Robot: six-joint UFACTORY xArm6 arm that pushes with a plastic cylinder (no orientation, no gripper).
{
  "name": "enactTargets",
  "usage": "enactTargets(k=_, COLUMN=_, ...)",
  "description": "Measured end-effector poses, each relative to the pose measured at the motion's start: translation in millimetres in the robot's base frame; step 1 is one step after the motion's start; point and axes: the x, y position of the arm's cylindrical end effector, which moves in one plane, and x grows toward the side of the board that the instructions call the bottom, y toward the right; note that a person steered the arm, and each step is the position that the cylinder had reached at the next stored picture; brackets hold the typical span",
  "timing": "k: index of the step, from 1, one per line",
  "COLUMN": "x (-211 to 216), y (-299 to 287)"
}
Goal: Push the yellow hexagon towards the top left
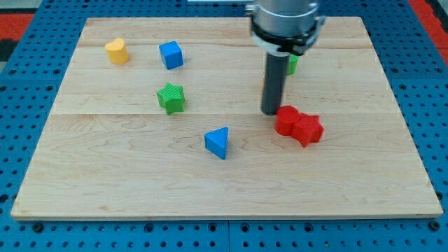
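Observation:
A yellow block (117,50) with a rounded, lobed outline sits near the board's top left corner; I cannot make out its exact shape. My tip (271,112) rests on the board right of centre, far to the right of the yellow block. The tip is right at the upper left edge of a red block (286,120), which touches a second red block (309,130) on its right. A green block (292,64) is mostly hidden behind the rod.
A blue cube (171,54) lies right of the yellow block. A green star (171,97) sits below the cube. A blue triangle (218,142) lies near the centre bottom. The wooden board (105,175) lies on a blue pegboard.

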Motion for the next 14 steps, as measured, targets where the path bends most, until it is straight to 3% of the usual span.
enactTargets(k=1, x=-1, y=38)
enactTargets(k=2, x=-29, y=37)
enactTargets(k=3, x=-67, y=3)
enactTargets(k=5, x=-86, y=-61)
enactTargets(k=8, x=-123, y=-97)
enactTargets(k=10, x=-101, y=-150)
enactTargets(k=14, x=-58, y=-187)
